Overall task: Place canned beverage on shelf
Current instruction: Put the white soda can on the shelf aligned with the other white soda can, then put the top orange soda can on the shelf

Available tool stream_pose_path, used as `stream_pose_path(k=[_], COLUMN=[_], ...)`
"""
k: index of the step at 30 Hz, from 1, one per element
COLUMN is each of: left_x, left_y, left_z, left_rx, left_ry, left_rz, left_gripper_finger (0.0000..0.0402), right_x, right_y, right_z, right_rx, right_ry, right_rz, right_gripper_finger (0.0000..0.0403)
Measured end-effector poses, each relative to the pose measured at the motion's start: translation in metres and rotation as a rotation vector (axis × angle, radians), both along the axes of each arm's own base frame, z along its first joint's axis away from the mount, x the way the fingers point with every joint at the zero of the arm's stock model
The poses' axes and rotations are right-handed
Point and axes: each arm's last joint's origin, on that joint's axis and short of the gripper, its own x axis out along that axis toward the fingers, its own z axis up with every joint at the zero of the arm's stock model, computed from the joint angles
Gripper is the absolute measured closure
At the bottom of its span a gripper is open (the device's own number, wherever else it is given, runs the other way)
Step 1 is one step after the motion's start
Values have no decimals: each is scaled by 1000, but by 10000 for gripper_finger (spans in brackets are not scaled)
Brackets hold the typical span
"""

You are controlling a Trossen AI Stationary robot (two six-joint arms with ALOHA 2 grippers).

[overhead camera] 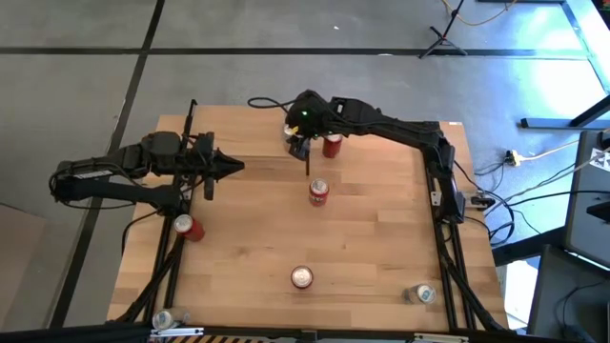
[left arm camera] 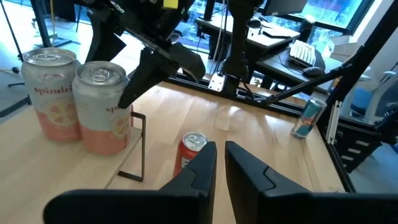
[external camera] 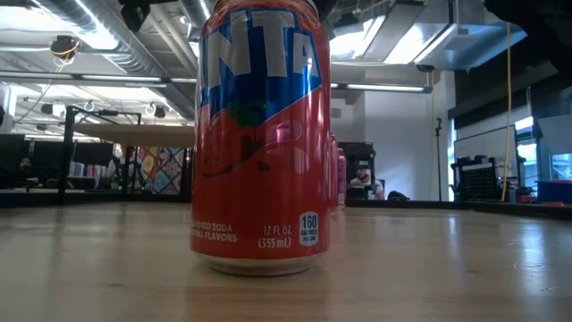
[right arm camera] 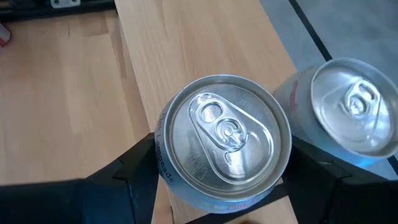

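My right gripper (right arm camera: 217, 186) is at the table's far middle (overhead camera: 300, 133), opening around a pink-and-white drink can (left arm camera: 102, 106) whose silver top (right arm camera: 221, 130) fills the right wrist view. The can is over the shelf's light-wood board (right arm camera: 199, 37), and its base looks level with the board. A second can of the same kind (right arm camera: 348, 112) stands on the board beside it. The shelf's black metal frame (left arm camera: 140, 146) shows at the board's edge. My left gripper (left arm camera: 221, 158) waits at the table's left, empty, its fingers close together. My right gripper is letting go of the can's round side wall (right arm camera: 163, 163) just below the top rim, one finger (right arm camera: 134, 171) on each side. The fingers come from above, slanting down. The can stays upright. Whether its base rests on the shelf board I cannot tell.
Red cans stand on the table: one below the shelf (overhead camera: 318, 191), one at the near middle (overhead camera: 301, 277), which fills the low view (external camera: 259, 134), and one at the left (overhead camera: 188, 227). A teal can (overhead camera: 420, 293) stands near right and another (overhead camera: 164, 319) near left.
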Motion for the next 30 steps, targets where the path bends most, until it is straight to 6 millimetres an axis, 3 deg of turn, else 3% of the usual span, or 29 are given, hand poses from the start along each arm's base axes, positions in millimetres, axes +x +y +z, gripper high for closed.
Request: stream_pose_path(k=[11,21,30], left_x=[0,0,0], left_y=[0,-2,-1], left_z=[0,0,0], left_rx=[-2,-13,16], left_ry=[-5,-7,-2], left_rz=[-6,-54,-42], left_gripper_finger=[372,372,372], right_x=[1,-5,-43], right_y=[1,3,34], right_z=[2,7,51], right_rx=[-5,-1,28], right_ry=[-14,-4,-32], right_rz=[10,14,28], right_gripper_finger=[60,50,50])
